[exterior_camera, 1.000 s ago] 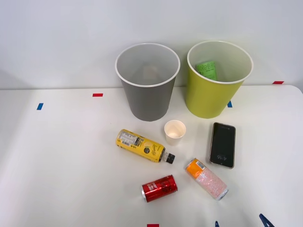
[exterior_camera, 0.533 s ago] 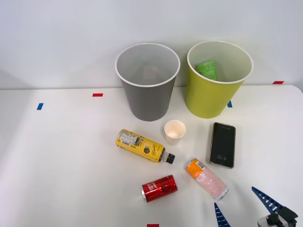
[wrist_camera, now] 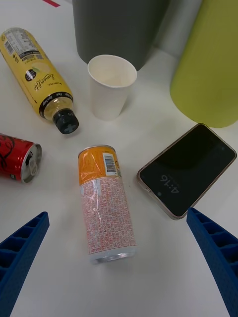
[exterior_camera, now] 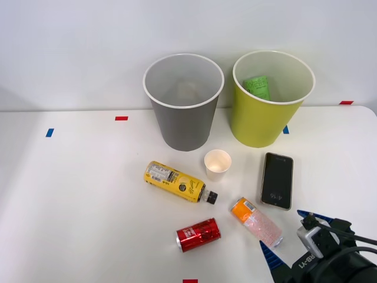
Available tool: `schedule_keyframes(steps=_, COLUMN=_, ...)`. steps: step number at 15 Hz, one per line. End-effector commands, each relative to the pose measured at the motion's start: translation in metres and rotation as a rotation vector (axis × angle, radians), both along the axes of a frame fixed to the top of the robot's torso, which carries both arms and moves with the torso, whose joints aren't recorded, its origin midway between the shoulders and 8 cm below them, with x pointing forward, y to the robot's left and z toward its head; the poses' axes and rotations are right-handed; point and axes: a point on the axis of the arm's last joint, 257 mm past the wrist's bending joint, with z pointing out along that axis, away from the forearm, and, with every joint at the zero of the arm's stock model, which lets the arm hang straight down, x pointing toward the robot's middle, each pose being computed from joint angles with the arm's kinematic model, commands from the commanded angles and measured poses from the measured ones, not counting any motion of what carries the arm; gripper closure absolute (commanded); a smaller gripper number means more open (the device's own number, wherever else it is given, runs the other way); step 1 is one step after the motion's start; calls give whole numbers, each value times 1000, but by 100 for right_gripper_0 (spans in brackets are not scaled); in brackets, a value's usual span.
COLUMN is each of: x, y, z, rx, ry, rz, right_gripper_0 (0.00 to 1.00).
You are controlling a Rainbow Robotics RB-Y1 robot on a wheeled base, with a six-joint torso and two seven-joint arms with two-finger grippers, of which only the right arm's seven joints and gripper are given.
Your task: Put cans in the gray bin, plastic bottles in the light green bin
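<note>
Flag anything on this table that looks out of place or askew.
A black phone with its screen lit lies between the slim orange-pink can and the light green bin; it is neither can nor bottle. Both cans and the yellow bottle lie on their sides. A white paper cup stands upright.

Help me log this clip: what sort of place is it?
Probably a robot test bench for waste sorting, not a home: a plain white table with tape marks, a gray bin and a green bin, against a bare wall.
</note>
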Motion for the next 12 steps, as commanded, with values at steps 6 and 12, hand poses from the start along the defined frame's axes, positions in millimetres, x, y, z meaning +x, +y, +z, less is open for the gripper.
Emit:
schedule_keyframes(steps=6, x=17, y=-5, z=-17, rx=-120, ry=260, rz=4, right_gripper_0=4)
schedule_keyframes(steps=12, x=27, y=29, z=8, rx=-79, ry=326, rz=92, right_gripper_0=7)
